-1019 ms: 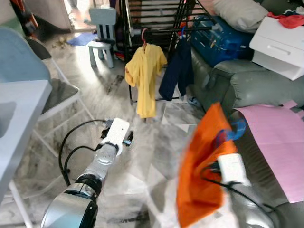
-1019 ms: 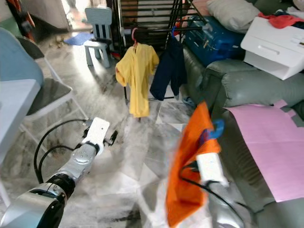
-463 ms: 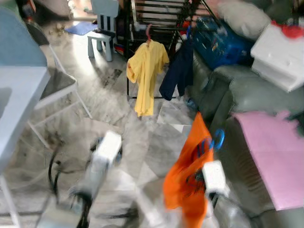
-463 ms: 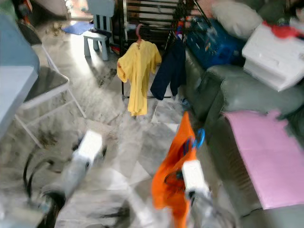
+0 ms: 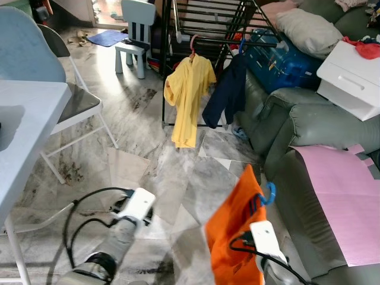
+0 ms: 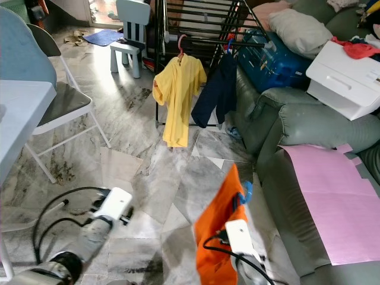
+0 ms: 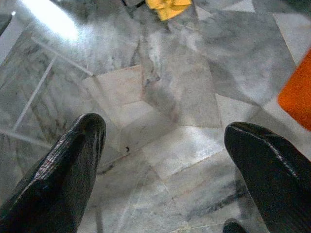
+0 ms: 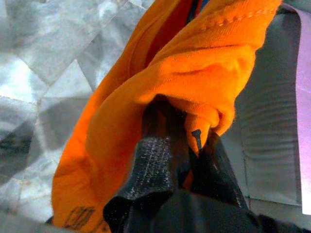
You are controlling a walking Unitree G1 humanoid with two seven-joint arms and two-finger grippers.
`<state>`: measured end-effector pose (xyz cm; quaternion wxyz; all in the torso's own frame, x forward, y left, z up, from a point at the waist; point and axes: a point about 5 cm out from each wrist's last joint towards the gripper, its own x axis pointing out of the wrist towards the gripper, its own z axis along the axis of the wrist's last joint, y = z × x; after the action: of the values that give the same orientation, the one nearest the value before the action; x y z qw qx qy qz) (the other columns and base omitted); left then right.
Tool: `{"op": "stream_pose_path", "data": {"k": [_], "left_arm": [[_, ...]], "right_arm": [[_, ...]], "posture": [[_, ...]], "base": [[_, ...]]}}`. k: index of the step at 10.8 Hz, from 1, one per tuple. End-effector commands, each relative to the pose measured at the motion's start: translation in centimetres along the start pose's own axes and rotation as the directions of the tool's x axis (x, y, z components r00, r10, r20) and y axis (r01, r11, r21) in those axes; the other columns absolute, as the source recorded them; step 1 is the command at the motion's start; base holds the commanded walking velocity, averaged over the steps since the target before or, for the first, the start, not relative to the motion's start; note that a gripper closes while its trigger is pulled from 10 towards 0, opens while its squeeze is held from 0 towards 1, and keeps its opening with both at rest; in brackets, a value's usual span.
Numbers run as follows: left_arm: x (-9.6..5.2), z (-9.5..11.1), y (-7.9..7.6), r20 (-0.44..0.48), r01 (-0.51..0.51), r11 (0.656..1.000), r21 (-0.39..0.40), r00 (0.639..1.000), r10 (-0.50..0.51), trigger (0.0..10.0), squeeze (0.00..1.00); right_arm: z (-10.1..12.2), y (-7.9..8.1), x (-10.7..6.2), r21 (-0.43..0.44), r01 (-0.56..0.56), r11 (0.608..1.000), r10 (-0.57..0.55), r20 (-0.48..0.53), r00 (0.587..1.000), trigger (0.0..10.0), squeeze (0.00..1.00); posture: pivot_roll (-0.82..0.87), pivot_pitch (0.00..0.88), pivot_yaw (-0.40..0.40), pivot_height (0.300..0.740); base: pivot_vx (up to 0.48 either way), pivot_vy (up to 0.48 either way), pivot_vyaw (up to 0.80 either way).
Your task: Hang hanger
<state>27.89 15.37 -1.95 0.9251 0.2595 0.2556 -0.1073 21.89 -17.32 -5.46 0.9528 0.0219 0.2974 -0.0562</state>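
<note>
Fingers of right gripper pinched into bunched orange cloth shirt on its blue plastic hanger; left gripper fingers spread wide, nothing between.

Shirt + hanger held up low over grey marble tile floor, just beside grey-green leather sofa w/ pink sheet. Black metal drying rack well apart ahead, w/ yellow shirt & navy garment hanging on it. Left arm low over floor.

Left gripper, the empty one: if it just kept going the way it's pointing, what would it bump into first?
Probably the marble floor. The left gripper is open, angled down at bare tiles, with nothing between its fingers; depth is hard to judge.
</note>
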Motion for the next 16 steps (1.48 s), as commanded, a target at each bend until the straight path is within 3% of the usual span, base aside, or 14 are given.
{"op": "stream_pose_path", "data": {"k": [1,3,6,8,14,16], "left_arm": [[0.1,0.2,-0.1,-0.011,0.014,1.0,0.019,1.0,-0.013,10.0,0.0],[0.5,0.7,0.2,-0.04,-0.004,1.0,-0.009,0.999,0.004,10.0,0.0],[0.4,0.6,-0.2,-0.057,0.004,0.999,0.041,0.998,-0.001,10.0,0.0],[0.5,0.6,0.0,-0.07,-0.018,0.999,0.027,0.997,0.02,10.0,0.0],[0.5,0.5,-0.3,-0.083,0.022,0.999,0.04,0.996,-0.018,10.0,0.0],[0.5,0.6,-0.4,-0.081,0.031,0.998,0.051,0.996,-0.027,10.0,0.0]], "right_arm": [[0.2,-0.3,0.1,0.02,0.011,1.0,-0.011,0.008,1.0,10.0,0.0],[-0.7,-0.7,0.0,0.056,0.024,0.998,-0.021,-0.054,0.998,10.0,0.0],[-0.5,-1.6,0.1,0.022,0.042,0.999,-0.041,-0.057,0.998,10.0,0.0],[0.1,-2.4,0.4,0.033,0.074,0.997,-0.072,-0.065,0.995,10.0,0.0],[0.1,-2.6,0.5,0.037,0.082,0.996,-0.079,-0.068,0.994,10.0,0.0],[0.1,-2.7,0.5,0.042,0.083,0.996,-0.08,-0.07,0.994,10.0,0.0]], "posture": [[0.15,0.0,-0.105,0.74],[0.11,0.0,-0.101,0.74],[0.1,0.0,-0.093,0.74],[0.1,0.0,-0.092,0.74],[0.09,0.0,-0.077,0.74],[0.08,0.0,-0.074,0.74]], "base": [[0.0,0.0,0.0],[0.0,0.0,0.0],[0.0,0.0,0.0],[0.0,0.0,0.8],[0.0,0.0,0.64],[0.0,-0.27,0.0]]}}
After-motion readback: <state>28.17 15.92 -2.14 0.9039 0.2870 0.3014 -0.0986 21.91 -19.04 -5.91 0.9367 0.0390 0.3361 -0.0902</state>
